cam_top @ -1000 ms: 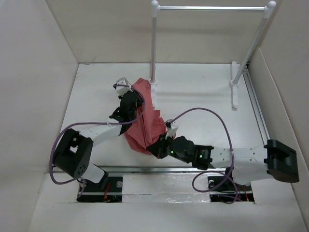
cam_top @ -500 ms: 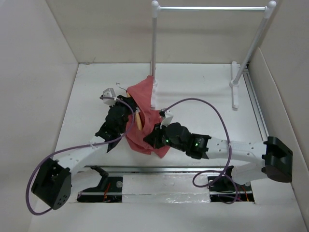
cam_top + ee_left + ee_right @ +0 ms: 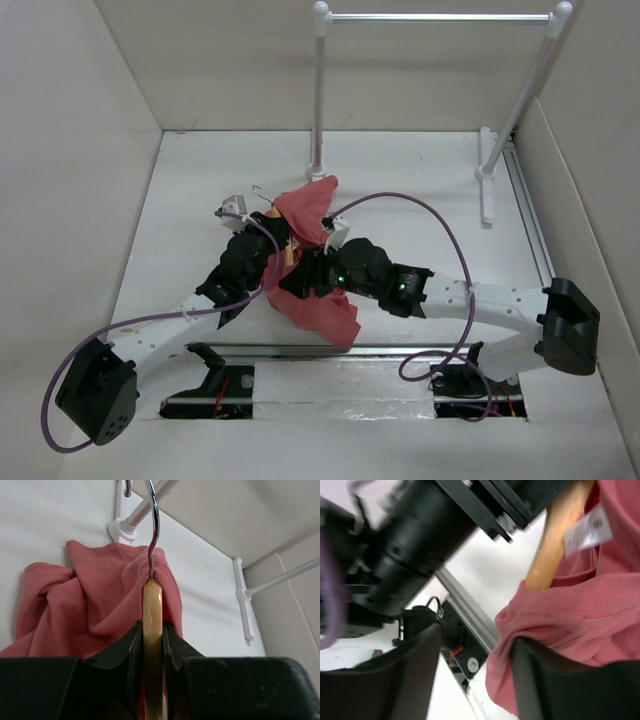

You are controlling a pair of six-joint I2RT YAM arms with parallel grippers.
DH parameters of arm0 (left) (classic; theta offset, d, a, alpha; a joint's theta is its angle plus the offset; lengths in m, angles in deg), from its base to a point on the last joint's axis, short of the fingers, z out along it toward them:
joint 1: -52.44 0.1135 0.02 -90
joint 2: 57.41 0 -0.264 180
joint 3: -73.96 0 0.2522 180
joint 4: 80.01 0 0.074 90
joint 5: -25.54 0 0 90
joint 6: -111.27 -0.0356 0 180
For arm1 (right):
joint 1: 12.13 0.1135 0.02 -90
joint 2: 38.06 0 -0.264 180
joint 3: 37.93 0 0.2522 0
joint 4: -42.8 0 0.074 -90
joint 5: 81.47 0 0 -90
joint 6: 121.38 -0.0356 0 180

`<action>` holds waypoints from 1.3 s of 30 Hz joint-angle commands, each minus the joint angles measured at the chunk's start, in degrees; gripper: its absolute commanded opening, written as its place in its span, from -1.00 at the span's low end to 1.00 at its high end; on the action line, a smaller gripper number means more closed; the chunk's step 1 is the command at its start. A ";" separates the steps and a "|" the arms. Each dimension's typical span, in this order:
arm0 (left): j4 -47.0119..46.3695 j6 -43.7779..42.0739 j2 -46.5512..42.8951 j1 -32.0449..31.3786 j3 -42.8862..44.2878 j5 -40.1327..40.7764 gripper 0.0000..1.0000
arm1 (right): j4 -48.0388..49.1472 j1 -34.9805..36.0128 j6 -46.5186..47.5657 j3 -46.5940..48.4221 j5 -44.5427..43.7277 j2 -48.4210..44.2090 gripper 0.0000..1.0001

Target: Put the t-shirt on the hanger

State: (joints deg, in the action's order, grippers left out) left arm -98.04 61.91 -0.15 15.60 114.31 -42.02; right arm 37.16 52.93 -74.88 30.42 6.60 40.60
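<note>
The red-pink t-shirt (image 3: 322, 308) lies bunched in the middle of the table, between the two arms. In the left wrist view its collar (image 3: 167, 582) rings the base of the shiny wire hook (image 3: 155, 525) of the tan wooden hanger (image 3: 152, 610). My left gripper (image 3: 152, 632) is shut on the hanger's wooden body; from above it (image 3: 262, 248) sits at the shirt's left edge. My right gripper (image 3: 476, 636) is open, with t-shirt fabric (image 3: 580, 610) draped over its right finger (image 3: 522, 680). One hanger end (image 3: 555, 540) pokes out below a white label (image 3: 587, 530).
A white rack with a metal bar (image 3: 435, 16) stands at the back, with one post (image 3: 318, 90) just behind the shirt and its other foot (image 3: 485, 180) at the right. Cardboard walls enclose the table. A metal rail (image 3: 330, 350) and purple cables (image 3: 440, 215) lie near the arm bases.
My right gripper has opened and let go of the shirt after moving up and left. The left gripper has brought the hanger toward the front. The shirt now sits lower on the table.
</note>
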 commanded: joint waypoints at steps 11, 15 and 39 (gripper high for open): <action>-1.43 0.93 -4.17 -0.43 1.80 -4.59 -1.00 | -23.74 -3.88 7.90 0.43 -14.13 -17.65 0.48; -1.43 1.02 -4.34 -0.43 2.24 -6.35 -1.00 | -18.25 -4.93 10.37 0.43 -11.36 -19.41 -0.90; -1.17 2.34 -7.07 -0.43 2.15 -9.87 -1.00 | 9.81 -3.80 5.10 4.30 -3.60 7.39 0.04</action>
State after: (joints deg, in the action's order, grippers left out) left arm -94.39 62.70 -4.79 15.43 114.31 -50.35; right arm 42.69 48.71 -68.26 32.41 1.72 46.98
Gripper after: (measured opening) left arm 0.124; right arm 0.509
